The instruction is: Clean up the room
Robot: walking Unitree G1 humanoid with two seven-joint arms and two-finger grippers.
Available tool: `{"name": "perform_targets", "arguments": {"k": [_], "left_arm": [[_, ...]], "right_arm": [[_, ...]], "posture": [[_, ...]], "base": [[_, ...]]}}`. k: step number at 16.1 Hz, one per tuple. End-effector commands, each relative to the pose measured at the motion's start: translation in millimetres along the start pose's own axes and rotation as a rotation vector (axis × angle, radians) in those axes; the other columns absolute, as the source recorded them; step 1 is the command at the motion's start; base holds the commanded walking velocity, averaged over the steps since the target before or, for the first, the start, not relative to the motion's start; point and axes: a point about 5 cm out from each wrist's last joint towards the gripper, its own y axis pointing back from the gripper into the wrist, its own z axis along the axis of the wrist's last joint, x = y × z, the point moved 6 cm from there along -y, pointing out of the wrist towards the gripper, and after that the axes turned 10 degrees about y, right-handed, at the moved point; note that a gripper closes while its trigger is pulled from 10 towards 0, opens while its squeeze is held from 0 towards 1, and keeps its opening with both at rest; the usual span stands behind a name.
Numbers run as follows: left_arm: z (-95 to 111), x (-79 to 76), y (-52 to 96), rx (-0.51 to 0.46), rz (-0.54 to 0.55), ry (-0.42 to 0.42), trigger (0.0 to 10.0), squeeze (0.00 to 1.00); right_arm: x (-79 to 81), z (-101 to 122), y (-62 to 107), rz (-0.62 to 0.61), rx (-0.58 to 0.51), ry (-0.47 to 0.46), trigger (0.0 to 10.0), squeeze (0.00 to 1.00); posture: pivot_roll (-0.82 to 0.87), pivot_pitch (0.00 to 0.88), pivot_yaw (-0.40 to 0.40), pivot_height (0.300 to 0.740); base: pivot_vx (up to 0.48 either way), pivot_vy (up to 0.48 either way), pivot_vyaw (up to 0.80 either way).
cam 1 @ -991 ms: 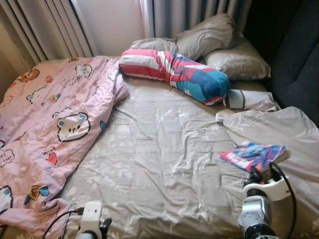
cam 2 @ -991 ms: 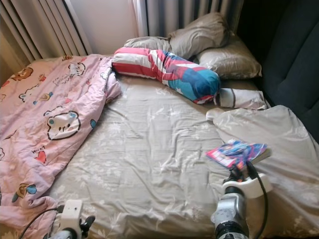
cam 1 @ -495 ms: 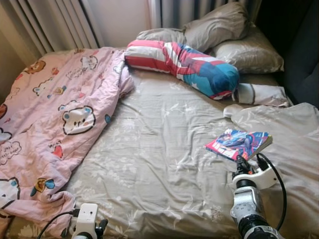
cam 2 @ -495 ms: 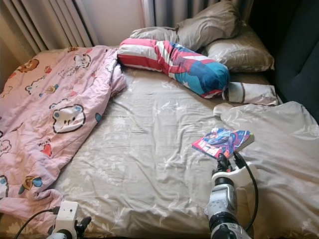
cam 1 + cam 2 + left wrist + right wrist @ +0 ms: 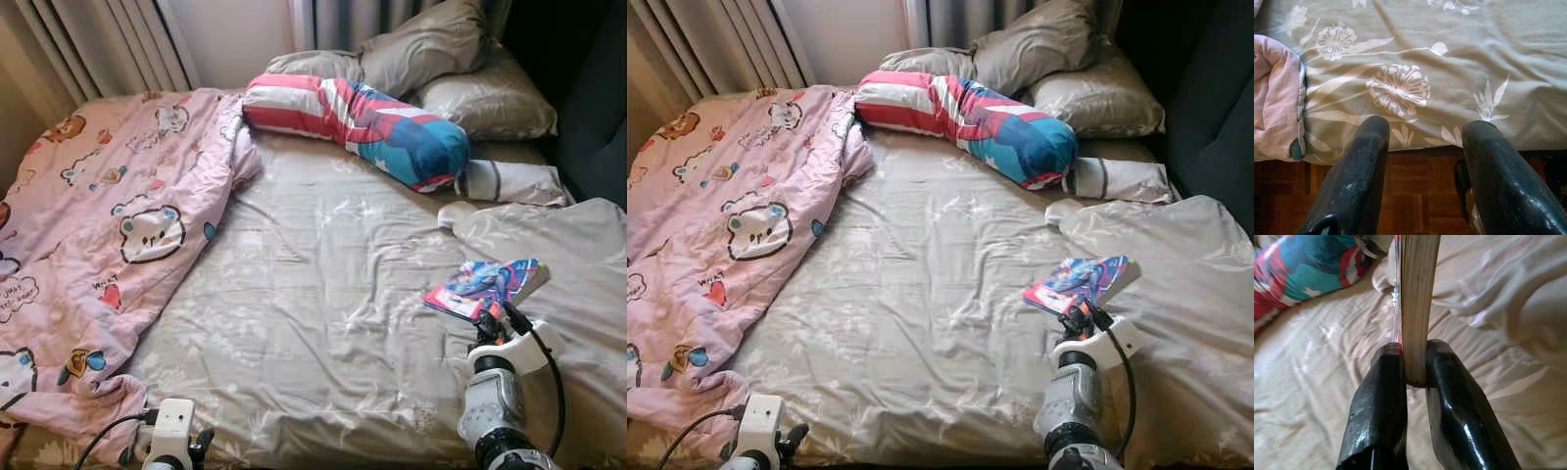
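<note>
A thin book [image 5: 483, 287] with a red and blue comic cover hangs a little above the grey floral bedsheet [image 5: 323, 294] on the right side of the bed. My right gripper [image 5: 1411, 382] is shut on its lower edge, the page block pinched between both black fingers [image 5: 1381, 396]. My right arm [image 5: 495, 392] rises from the bed's near edge. My left gripper [image 5: 1422, 137] is open and holds nothing. It hovers over the foot of the bed, above the sheet's hem and the wood floor [image 5: 1415, 196].
A pink cartoon-print duvet [image 5: 98, 235] covers the bed's left side. A red, white and blue bolster [image 5: 362, 122] and grey pillows [image 5: 460, 69] lie at the head. A grey blanket [image 5: 558, 255] is bunched on the right, beside a dark headboard or wall [image 5: 593, 108].
The book and my right gripper have shifted to the right and slightly nearer since half a second ago. The camera has swung about over the last second.
</note>
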Motion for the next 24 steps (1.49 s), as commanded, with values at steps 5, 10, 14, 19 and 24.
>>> {"name": "perform_targets", "arguments": {"k": [5, 10, 14, 19, 24], "left_arm": [[-6, -1.6, 2.3, 0.01, -0.011, 0.002, 10.0, 0.0], [-8, 3.1, 3.9, 0.011, -0.002, -0.001, 10.0, 0.0], [-9, 5.0, 4.8, 0.011, -0.001, -0.002, 10.0, 0.0], [-9, 6.1, 5.7, 0.009, -0.003, -0.004, 10.0, 0.0], [-16, 7.1, 8.9, 0.022, -0.005, -0.009, 10.0, 0.0]], "right_arm": [[-5.3, 6, -2.4, -0.016, -0.002, 0.122, 10.0, 0.0], [-3.6, 4, 0.7, -0.018, -0.019, 0.095, 10.0, 0.0], [-0.6, 1, 0.3, -0.012, -0.004, 0.105, 10.0, 0.0], [3.6, 0, -0.4, 0.007, 0.004, 0.109, 10.0, 0.0], [10.2, -2, 1.9, 0.052, -0.007, 0.101, 10.0, 0.0]], "posture": [[0.03, 0.155, 0.071, 0.731], [0.04, 0.169, 0.077, 0.682], [0.05, 0.179, 0.082, 0.682], [0.05, 0.189, 0.083, 0.664], [0.05, 0.187, 0.08, 0.664]], "base": [[0.0, 0.0, 0.0], [0.0, 0.0, 0.0], [0.0, 0.0, 0.0], [0.0, 0.0, 0.0], [0.0, 0.0, 0.0]]}}
